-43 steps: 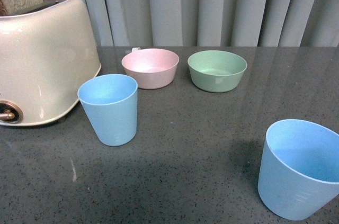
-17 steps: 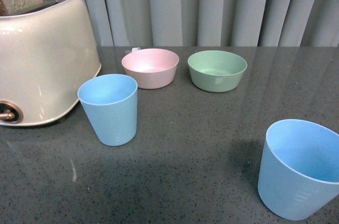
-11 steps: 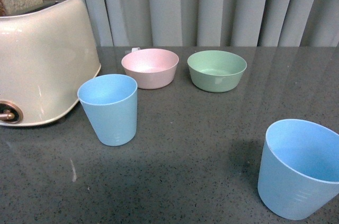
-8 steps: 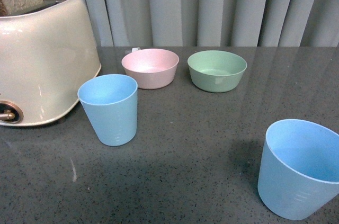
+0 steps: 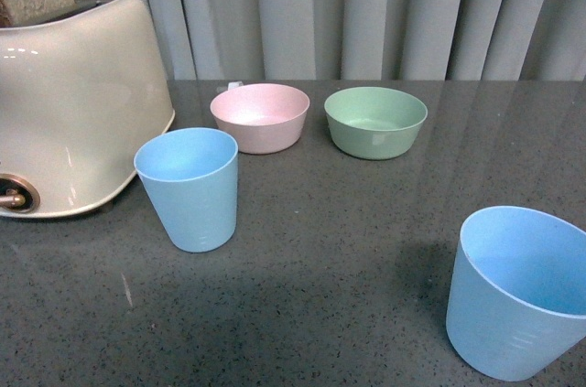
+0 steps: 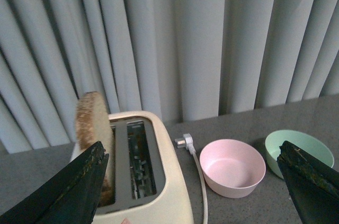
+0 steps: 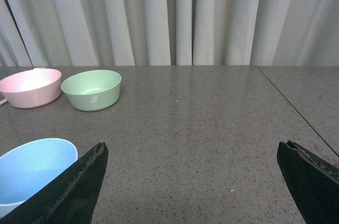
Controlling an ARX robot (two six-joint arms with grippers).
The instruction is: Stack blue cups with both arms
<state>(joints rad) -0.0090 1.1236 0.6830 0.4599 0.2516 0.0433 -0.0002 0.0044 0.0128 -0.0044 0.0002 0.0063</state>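
Note:
Two light blue cups stand upright on the dark grey table. One blue cup (image 5: 189, 188) is left of centre in the front view, beside the toaster. The other blue cup (image 5: 517, 288) is at the near right; its rim also shows in the right wrist view (image 7: 33, 170), beside one black fingertip (image 7: 79, 189). Neither arm shows in the front view. My left gripper (image 6: 196, 181) is open and empty, high above the toaster and pink bowl. My right gripper (image 7: 193, 184) is open and empty above bare table.
A cream toaster (image 5: 69, 103) with toast in it stands at the far left, its plug and cord (image 6: 193, 166) beside it. A pink bowl (image 5: 260, 116) and a green bowl (image 5: 375, 120) sit at the back. Grey curtains hang behind the table.

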